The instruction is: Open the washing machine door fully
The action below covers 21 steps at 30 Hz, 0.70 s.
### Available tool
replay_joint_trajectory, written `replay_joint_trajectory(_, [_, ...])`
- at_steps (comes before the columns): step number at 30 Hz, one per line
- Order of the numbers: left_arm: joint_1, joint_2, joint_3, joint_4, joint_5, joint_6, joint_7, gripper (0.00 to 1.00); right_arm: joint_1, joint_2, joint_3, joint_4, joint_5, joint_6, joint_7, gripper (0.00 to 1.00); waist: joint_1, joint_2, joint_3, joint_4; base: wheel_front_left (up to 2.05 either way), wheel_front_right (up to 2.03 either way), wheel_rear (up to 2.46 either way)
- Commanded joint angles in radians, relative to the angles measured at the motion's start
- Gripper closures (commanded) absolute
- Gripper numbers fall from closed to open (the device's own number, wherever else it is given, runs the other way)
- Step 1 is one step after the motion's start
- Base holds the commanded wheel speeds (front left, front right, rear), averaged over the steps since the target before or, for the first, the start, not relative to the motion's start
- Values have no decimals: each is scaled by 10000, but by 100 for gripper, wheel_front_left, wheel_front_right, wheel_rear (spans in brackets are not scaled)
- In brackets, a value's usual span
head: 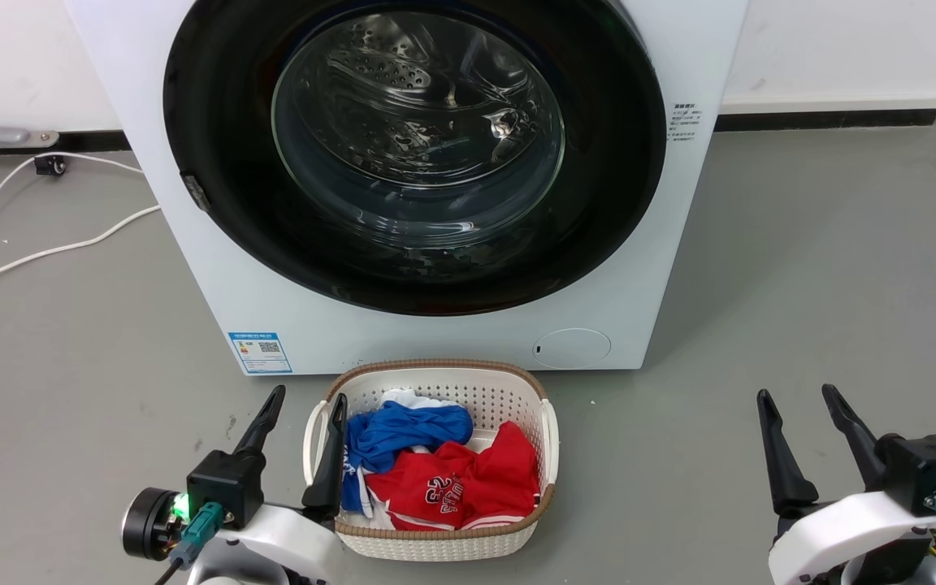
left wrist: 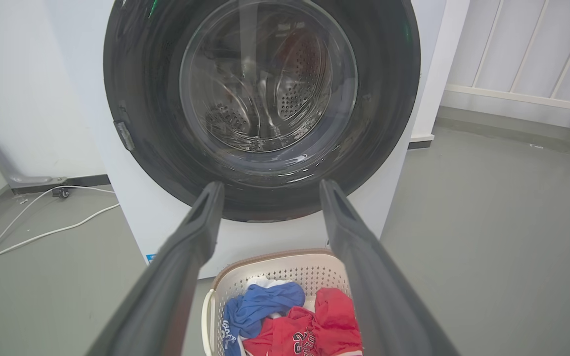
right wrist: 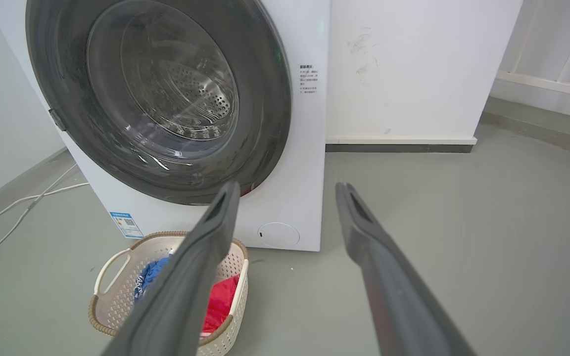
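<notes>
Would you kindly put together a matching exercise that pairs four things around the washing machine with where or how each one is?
Things:
1. washing machine door
2. laundry basket
3. white cable
4. small round flap

Place or state:
A. holds red and blue clothes
B. low on the washing machine front, toward the robot's right
C. shut, glass facing the robot
D. lying on the floor, on the robot's left

Pairs: 1-C, 2-A, 3-D, 4-B
</notes>
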Motion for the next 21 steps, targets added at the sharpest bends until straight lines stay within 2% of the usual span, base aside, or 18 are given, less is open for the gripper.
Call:
replay_joint_trajectory(1, [-106,-29,14,-4,155,-40,-92,0,85,25,23,-85,-163,22,-67,0,0,0,1,-2,0,0,0])
replay_joint_trajectory(14, [15,-254,242,137,236,-269,-310,0,99,33,85,-80,-662,13,-244,0,0,0,-13,-35,0,0,0])
replay_joint_trajectory(21, [-50,-319,341,288,8,-333,-296,0,-4,33,52,84,-429,13,-289,0,0,0,-1,-27,0,0,0])
